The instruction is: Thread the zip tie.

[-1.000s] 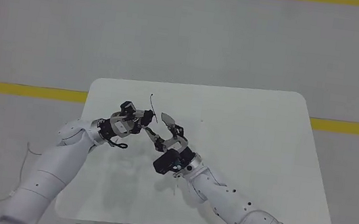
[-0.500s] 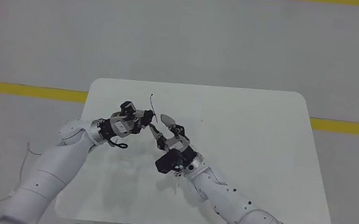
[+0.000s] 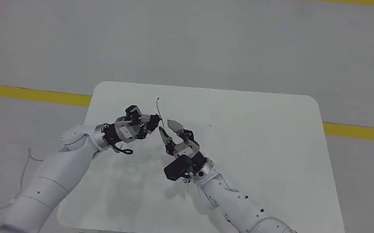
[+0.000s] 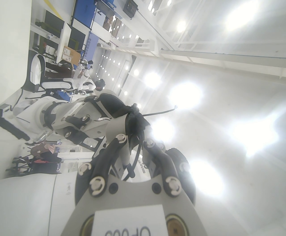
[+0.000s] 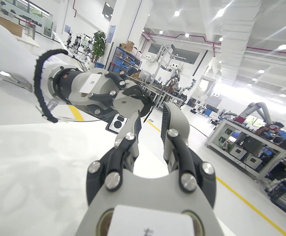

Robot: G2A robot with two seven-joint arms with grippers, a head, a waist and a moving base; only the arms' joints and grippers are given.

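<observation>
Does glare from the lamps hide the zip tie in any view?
Left wrist view: ceiling lamps flare behind the zip tie, though its tail reads as a dark line. Right wrist view: even light, no glare on it. Top view: none.

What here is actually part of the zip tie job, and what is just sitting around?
Part of the job:
- zip tie, thin and black
- left gripper, shut on the zip tie
- right gripper, open and close to the zip tie

Just around:
- white table under the arms
- yellow floor line
- workbenches in the hall behind
</observation>
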